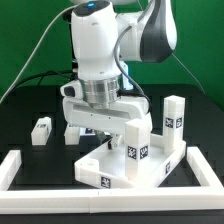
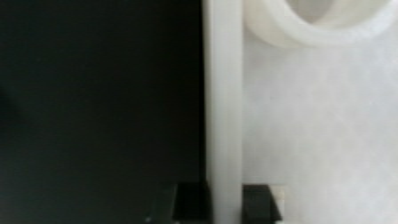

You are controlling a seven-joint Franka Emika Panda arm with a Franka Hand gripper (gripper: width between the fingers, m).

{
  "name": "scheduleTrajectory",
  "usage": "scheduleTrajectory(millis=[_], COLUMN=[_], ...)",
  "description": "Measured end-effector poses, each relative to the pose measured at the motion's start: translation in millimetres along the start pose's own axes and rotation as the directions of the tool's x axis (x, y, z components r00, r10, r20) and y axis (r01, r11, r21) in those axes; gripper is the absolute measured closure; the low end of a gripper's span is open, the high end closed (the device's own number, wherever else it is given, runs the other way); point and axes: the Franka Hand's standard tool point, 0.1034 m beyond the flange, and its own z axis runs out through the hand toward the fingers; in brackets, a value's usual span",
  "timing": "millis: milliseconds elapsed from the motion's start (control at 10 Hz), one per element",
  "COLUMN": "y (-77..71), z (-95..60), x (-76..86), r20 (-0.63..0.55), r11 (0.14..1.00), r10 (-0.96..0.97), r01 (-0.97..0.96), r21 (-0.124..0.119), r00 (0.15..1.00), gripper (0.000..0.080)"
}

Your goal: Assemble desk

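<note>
The white desk top (image 1: 150,168) lies like a tray on the black table, right of centre in the exterior view. Two white tagged legs stand upright in it, one at its front corner and one at its far right corner (image 1: 175,116). A third leg (image 1: 42,130) lies loose on the table at the exterior view's left. My gripper (image 1: 100,136) reaches down at the top's left side. In the wrist view my gripper (image 2: 224,202) is shut on the top's thin white rim (image 2: 222,100), with a dark finger (image 2: 260,202) on each side. A round socket (image 2: 324,22) shows further along.
Long white border bars run along the front (image 1: 100,203) and the exterior view's left (image 1: 14,168) of the work area. A green backdrop stands behind, with black cables hanging at the exterior view's left.
</note>
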Motion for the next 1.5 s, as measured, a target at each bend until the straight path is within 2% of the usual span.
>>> scheduleTrajectory(millis=[200,400,500,600,700,800,1200,1300,1400,1500], y=[0.0,-11.6,-21.9,-29.9,-29.0,-25.8,-13.3,-17.4,-25.6,-38.6], z=[-1.1,-9.3,-12.9,-13.9,-12.1,-8.9,-9.5,-18.0,-23.8,-30.8], x=[3.8,35.2,47.0,51.9,52.2,47.4,54.6,69.6,80.5,92.0], r20=[0.000,-0.031,-0.047,-0.052,-0.052,-0.052,-0.013,-0.009,-0.004,-0.006], r11=[0.987,0.911,0.861,0.771,0.712,0.705,0.509,0.359,0.233,0.110], r10=[-0.163,-0.412,-0.509,-0.637,-0.702,-0.709,-0.860,-0.933,-0.972,-0.994], r01=[0.163,0.412,0.509,0.636,0.701,0.707,0.856,0.927,0.966,0.986], r21=[-0.004,-0.009,-0.017,-0.034,-0.039,-0.048,-0.085,-0.109,-0.110,-0.124], r00=[0.987,0.911,0.859,0.769,0.711,0.703,0.510,0.360,0.234,0.110], gripper=[0.0737,0.0737,0.0737,0.0737,0.0737,0.0737,0.0737,0.0737,0.0737,0.0736])
